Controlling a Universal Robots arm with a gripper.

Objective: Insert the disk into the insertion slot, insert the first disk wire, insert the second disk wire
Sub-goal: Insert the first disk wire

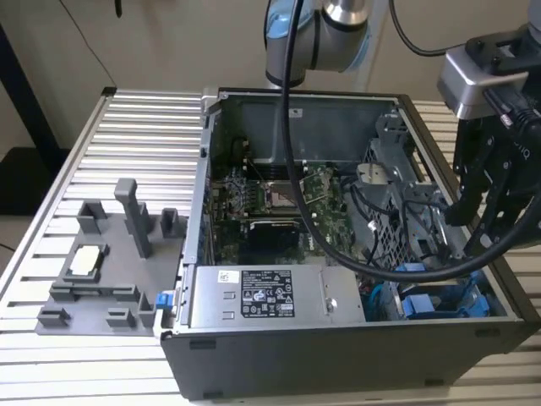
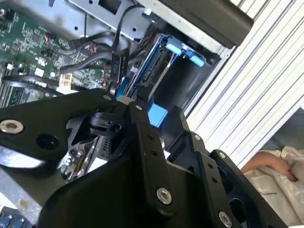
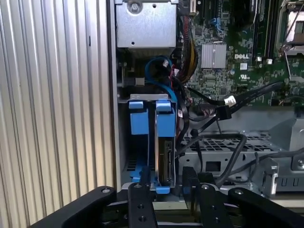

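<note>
Inside the insertion slot point(image 3: 142, 98), disk point(image 3: 166, 156) on edge, connector end facing tool point(image 3: 165, 187).

A ribbed, silver aluminium surface point(image 1: 144, 127) of long parallel slats spreads out to the exterior view's left and along the near edge. In the first wrist view its slats catch bright, even light. On the far side stands a plain cream wall point(image 1: 169, 42), softly lit. At the exterior view's left edge a dark, blocky shape point(image 1: 25, 161) stands beside the surface, above pale floor point(image 1: 13, 233).
</note>
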